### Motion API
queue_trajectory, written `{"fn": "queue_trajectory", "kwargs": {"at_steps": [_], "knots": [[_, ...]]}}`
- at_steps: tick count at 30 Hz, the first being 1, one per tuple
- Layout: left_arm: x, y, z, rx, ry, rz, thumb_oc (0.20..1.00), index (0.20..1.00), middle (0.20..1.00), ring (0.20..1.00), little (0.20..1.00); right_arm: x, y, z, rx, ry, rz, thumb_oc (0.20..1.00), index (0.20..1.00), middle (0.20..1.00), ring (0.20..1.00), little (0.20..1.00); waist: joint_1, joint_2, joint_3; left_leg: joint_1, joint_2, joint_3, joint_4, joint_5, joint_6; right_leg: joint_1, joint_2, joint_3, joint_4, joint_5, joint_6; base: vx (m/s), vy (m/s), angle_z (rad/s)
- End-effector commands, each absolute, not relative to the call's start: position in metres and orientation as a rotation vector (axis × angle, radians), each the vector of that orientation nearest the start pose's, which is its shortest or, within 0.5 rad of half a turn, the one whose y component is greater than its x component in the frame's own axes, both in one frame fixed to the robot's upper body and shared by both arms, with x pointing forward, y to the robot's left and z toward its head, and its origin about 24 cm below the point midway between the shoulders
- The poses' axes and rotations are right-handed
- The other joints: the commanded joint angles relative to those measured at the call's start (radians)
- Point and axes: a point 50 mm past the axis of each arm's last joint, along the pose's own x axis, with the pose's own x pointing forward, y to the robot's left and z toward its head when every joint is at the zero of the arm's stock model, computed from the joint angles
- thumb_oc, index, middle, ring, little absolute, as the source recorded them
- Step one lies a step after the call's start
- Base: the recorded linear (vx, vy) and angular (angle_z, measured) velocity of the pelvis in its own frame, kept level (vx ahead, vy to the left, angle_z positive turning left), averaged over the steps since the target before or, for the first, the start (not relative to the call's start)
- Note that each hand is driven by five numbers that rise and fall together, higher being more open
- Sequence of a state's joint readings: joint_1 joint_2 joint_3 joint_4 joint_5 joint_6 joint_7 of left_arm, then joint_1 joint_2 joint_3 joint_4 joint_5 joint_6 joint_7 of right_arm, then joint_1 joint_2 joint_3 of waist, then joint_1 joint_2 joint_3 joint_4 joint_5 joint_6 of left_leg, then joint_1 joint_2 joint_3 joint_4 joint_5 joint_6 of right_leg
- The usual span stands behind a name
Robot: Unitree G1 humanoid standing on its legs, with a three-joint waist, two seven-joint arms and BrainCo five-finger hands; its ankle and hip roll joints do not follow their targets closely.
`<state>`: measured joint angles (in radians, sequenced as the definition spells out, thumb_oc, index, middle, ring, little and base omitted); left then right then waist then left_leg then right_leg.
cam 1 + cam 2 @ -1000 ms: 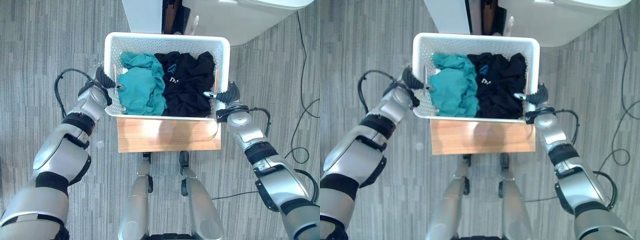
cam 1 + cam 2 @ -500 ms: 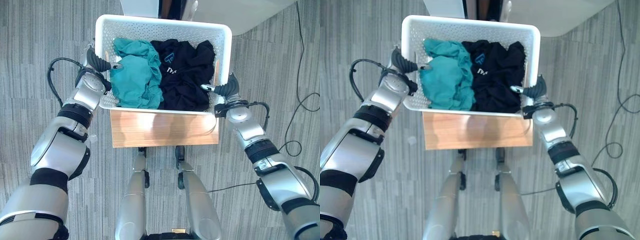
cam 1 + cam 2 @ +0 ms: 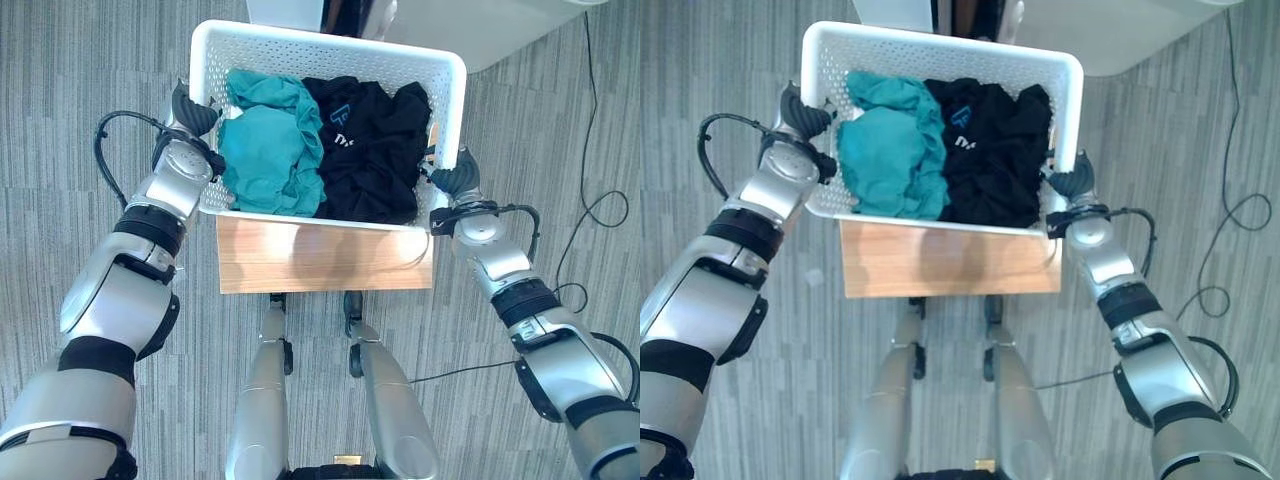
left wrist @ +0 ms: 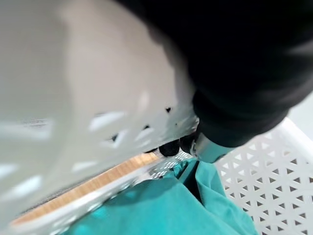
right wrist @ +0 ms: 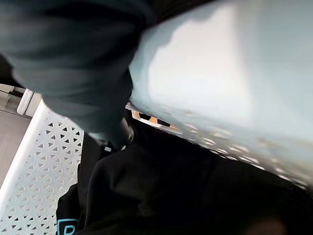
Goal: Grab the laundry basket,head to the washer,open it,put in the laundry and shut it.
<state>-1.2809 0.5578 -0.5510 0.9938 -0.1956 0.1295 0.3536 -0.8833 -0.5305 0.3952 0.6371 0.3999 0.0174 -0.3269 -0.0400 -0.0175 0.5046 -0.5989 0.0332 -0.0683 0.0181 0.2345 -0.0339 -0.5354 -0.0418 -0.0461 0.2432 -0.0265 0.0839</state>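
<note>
Closing the hands on the white laundry basket's two short ends, on the near wooden table (image 3: 325,258) and close to the white washer (image 3: 470,30) at the top of the head views. Holding teal clothing (image 3: 265,160) on the robot's left side of the basket and black clothing (image 3: 375,150) on the right, both heaped below the rim. Gripping the left rim with the left hand (image 3: 190,115), fingers hooked over the wall into the basket; gripping the right rim likewise with the right hand (image 3: 455,180). Judging the step as grasping the basket to lift it. Advising level rims, equal pull from both hands, and no squeezing inward that could flex the perforated walls. Watching the floor cable (image 3: 590,210) when stepping.
</note>
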Motion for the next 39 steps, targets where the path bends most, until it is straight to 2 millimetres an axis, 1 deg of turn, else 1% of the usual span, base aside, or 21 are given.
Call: {"fn": "queue_trajectory", "kwargs": {"at_steps": [1, 2, 5, 6, 9, 15, 16, 17, 19, 20, 22, 25, 26, 27, 28, 29, 30, 31, 32, 34, 39], "knots": [[0.419, 0.169, 0.278, 0.655, -0.347, 0.256, 0.2, 0.2, 0.2, 0.2, 0.2, 0.386, -0.18, 0.201, -0.289, -0.295, -0.076, 0.2, 0.2, 0.2, 0.2, 0.2, -0.002, -0.023, -0.002, 0.019, 0.0, -0.005, 0.154, -0.219, -0.005, 0.036, -0.033, -0.011, -0.14, 0.055, 0.011, 0.0, 0.0, 0.0], [0.417, 0.169, 0.281, 0.672, -0.37, 0.257, 0.2, 0.2, 0.2, 0.2, 0.2, 0.386, -0.182, 0.2, -0.292, -0.291, -0.083, 0.2, 0.2, 0.2, 0.2, 0.2, 0.0, -0.025, -0.004, 0.02, 0.0, -0.006, 0.154, -0.22, -0.005, 0.038, -0.032, -0.01, -0.142, 0.056, 0.011, 0.0, 0.0, 0.0], [0.416, 0.171, 0.281, 0.697, -0.38, 0.264, 0.2, 0.2, 0.2, 0.2, 0.2, 0.384, -0.183, 0.198, -0.292, -0.287, -0.083, 0.2, 0.2, 0.2, 0.2, 0.2, 0.002, -0.026, -0.006, 0.026, 0.001, -0.007, 0.155, -0.221, -0.006, 0.044, -0.032, -0.011, -0.142, 0.056, 0.01, 0.0, 0.0, 0.0], [0.415, 0.173, 0.28, 0.79, -0.383, 0.283, 0.2, 0.2, 0.2, 0.2, 0.2, 0.381, -0.185, 0.194, -0.291, -0.282, -0.077, 0.2, 0.2, 0.2, 0.2, 0.2, 0.001, -0.029, -0.013, 0.036, 0.003, -0.007, 0.154, -0.224, -0.006, 0.056, -0.032, -0.012, -0.144, 0.055, 0.011, 0.0, 0.0, 0.0], [0.414, 0.176, 0.272, 0.862, -0.368, 0.271, 0.2, 0.2, 0.2, 0.2, 0.2, 0.376, -0.194, 0.185, -0.275, -0.257, -0.087, 0.2, 0.2, 0.2, 0.2, 0.2, 0.002, -0.032, -0.033, 0.073, 0.007, -0.008, 0.145, -0.231, -0.007, 0.084, -0.031, -0.01, -0.145, 0.051, 0.012, 0.03, 0.002, 0.03], [0.404, 0.173, 0.257, 0.997, -0.397, 0.165, 0.2, 0.2, 0.2, 0.2, 0.2, 0.356, -0.224, 0.157, -0.265, -0.163, -0.106, 0.2, 0.2, 0.2, 0.2, 0.2, 0.007, -0.036, -0.095, 0.203, 0.01, -0.012, 0.093, -0.245, -0.007, 0.189, -0.037, -0.017, -0.147, 0.027, 0.022, 0.1, -0.008, 0.05], [0.4, 0.17, 0.251, 1.023, -0.405, 0.109, 0.2, 0.2, 0.2, 0.2, 0.2, 0.35, -0.236, 0.154, -0.277, -0.141, -0.109, 0.2, 0.2, 0.2, 0.2, 0.2, 0.009, -0.034, -0.114, 0.248, 0.009, -0.013, 0.077, -0.249, -0.007, 0.226, -0.037, -0.02, -0.145, 0.019, 0.024, 0.08, 0.014, -0.04], [0.4, 0.169, 0.251, 1.023, -0.405, 0.108, 0.2, 0.2, 0.2, 0.2, 0.2, 0.349, -0.236, 0.154, -0.277, -0.141, -0.109, 0.2, 0.2, 0.2, 0.2, 0.2, 0.008, -0.035, -0.115, 0.247, 0.008, -0.013, 0.072, -0.241, -0.007, 0.226, -0.039, -0.021, -0.149, 0.024, 0.025, 0.1, 0.018, -0.08], [0.395, 0.167, 0.246, 1.055, -0.406, 0.043, 0.2, 0.2, 0.2, 0.2, 0.2, 0.344, -0.248, 0.156, -0.3, -0.125, -0.107, 0.2, 0.2, 0.2, 0.2, 0.2, 0.007, -0.033, -0.139, 0.297, 0.008, -0.01, 0.057, -0.246, -0.007, 0.266, -0.039, -0.026, -0.149, 0.017, 0.03, 0.1, 0.018, -0.01], [0.392, 0.16, 0.243, 1.088, -0.415, -0.028, 0.2, 0.2, 0.2, 0.2, 0.2, 0.34, -0.258, 0.158, -0.325, -0.105, -0.095, 0.2, 0.2, 0.2, 0.2, 0.2, 0.007, -0.034, -0.16, 0.339, 0.006, -0.011, 0.049, -0.25, -0.005, 0.303, -0.039, -0.034, -0.146, 0.009, 0.034, 0.12, 0.027, 0.06], [0.389, 0.155, 0.238, 1.113, -0.407, -0.093, 0.2, 0.2, 0.2, 0.2, 0.2, 0.335, -0.269, 0.16, -0.35, -0.083, -0.089, 0.2, 0.2, 0.2, 0.2, 0.2, 0.001, -0.032, -0.19, 0.373, 0.007, -0.013, 0.044, -0.257, -0.004, 0.325, -0.039, -0.037, -0.138, -0.002, 0.037, 0.1, 0.034, 0.04], [0.386, 0.144, 0.23, 1.129, -0.391, -0.186, 0.2, 0.2, 0.2, 0.2, 0.2, 0.326, -0.284, 0.162, -0.371, -0.043, -0.072, 0.2, 0.2, 0.2, 0.2, 0.2, -0.007, -0.025, -0.223, 0.429, 0.01, -0.016, 0.039, -0.267, -0.001, 0.369, -0.038, -0.043, -0.122, -0.02, 0.04, 0.06, 0.035, 0.07], [0.386, 0.143, 0.229, 1.128, -0.39, -0.189, 0.2, 0.2, 0.2, 0.2, 0.2, 0.326, -0.285, 0.161, -0.371, -0.042, -0.073, 0.2, 0.2, 0.2, 0.2, 0.2, -0.005, -0.025, -0.222, 0.432, 0.011, -0.016, 0.038, -0.268, -0.001, 0.372, -0.038, -0.043, -0.123, -0.021, 0.04, 0.09, 0.021, 0.06], [0.384, 0.135, 0.22, 1.136, -0.37, -0.255, 0.2, 0.2, 0.2, 0.2, 0.2, 0.32, -0.295, 0.159, -0.394, -0.001, -0.072, 0.2, 0.2, 0.2, 0.2, 0.2, -0.01, -0.025, -0.257, 0.464, 0.012, -0.02, 0.032, -0.273, 0.001, 0.398, -0.035, -0.044, -0.121, -0.028, 0.04, 0.09, 0.001, 0.06], [0.384, 0.132, 0.218, 1.134, -0.362, -0.277, 0.2, 0.2, 0.2, 0.2, 0.2, 0.317, -0.298, 0.158, -0.404, 0.015, -0.068, 0.2, 0.2, 0.2, 0.2, 0.2, -0.012, -0.024, -0.272, 0.482, 0.013, -0.021, 0.028, -0.275, 0.002, 0.412, -0.033, -0.045, -0.122, -0.032, 0.039, 0.09, 0.001, 0.05], [0.384, 0.132, 0.217, 1.134, -0.362, -0.279, 0.2, 0.2, 0.2, 0.2, 0.2, 0.317, -0.299, 0.158, -0.404, 0.017, -0.069, 0.2, 0.2, 0.2, 0.2, 0.2, -0.011, -0.023, -0.27, 0.486, 0.014, -0.021, 0.025, -0.275, 0.001, 0.416, -0.033, -0.046, -0.123, -0.032, 0.039, 0.11, -0.019, 0.06], [0.384, 0.127, 0.212, 1.138, -0.345, -0.309, 0.2, 0.2, 0.2, 0.2, 0.2, 0.31, -0.305, 0.158, -0.419, 0.04, -0.062, 0.2, 0.2, 0.2, 0.2, 0.2, -0.017, -0.026, -0.298, 0.517, 0.02, -0.02, 0.015, -0.278, 0.003, 0.443, -0.029, -0.049, -0.125, -0.039, 0.035, 0.08, -0.017, 0.03], [0.384, 0.126, 0.212, 1.138, -0.346, -0.313, 0.2, 0.2, 0.2, 0.2, 0.2, 0.309, -0.306, 0.157, -0.419, 0.042, -0.065, 0.2, 0.2, 0.2, 0.2, 0.2, -0.013, -0.025, -0.296, 0.524, 0.021, -0.019, 0.011, -0.278, 0.002, 0.449, -0.029, -0.049, -0.127, -0.039, 0.035, 0.12, -0.044, 0.01], [0.384, 0.118, 0.206, 1.14, -0.336, -0.348, 0.2, 0.2, 0.2, 0.2, 0.2, 0.304, -0.311, 0.157, -0.427, 0.06, -0.061, 0.2, 0.2, 0.2, 0.2, 0.2, -0.02, -0.028, -0.313, 0.549, 0.026, -0.02, 0.003, -0.278, 0.002, 0.471, -0.024, -0.047, -0.13, -0.045, 0.031, 0.06, -0.041, -0.01], [0.384, 0.11, 0.202, 1.131, -0.33, -0.375, 0.2, 0.2, 0.2, 0.2, 0.2, 0.298, -0.316, 0.154, -0.422, 0.078, -0.056, 0.2, 0.2, 0.2, 0.2, 0.2, -0.024, -0.031, -0.329, 0.574, 0.031, -0.019, -0.014, -0.275, 0.0, 0.492, -0.019, -0.046, -0.14, -0.048, 0.028, 0.06, -0.058, 0.04], [0.386, 0.09, 0.194, 1.141, -0.327, -0.423, 0.2, 0.2, 0.2, 0.2, 0.2, 0.286, -0.326, 0.15, -0.417, 0.106, -0.075, 0.2, 0.2, 0.2, 0.2, 0.2, -0.029, -0.037, -0.36, 0.597, 0.046, -0.022, -0.036, -0.261, -0.012, 0.518, -0.006, -0.044, -0.177, -0.048, 0.019, -0.01, -0.074, -0.01]]}}
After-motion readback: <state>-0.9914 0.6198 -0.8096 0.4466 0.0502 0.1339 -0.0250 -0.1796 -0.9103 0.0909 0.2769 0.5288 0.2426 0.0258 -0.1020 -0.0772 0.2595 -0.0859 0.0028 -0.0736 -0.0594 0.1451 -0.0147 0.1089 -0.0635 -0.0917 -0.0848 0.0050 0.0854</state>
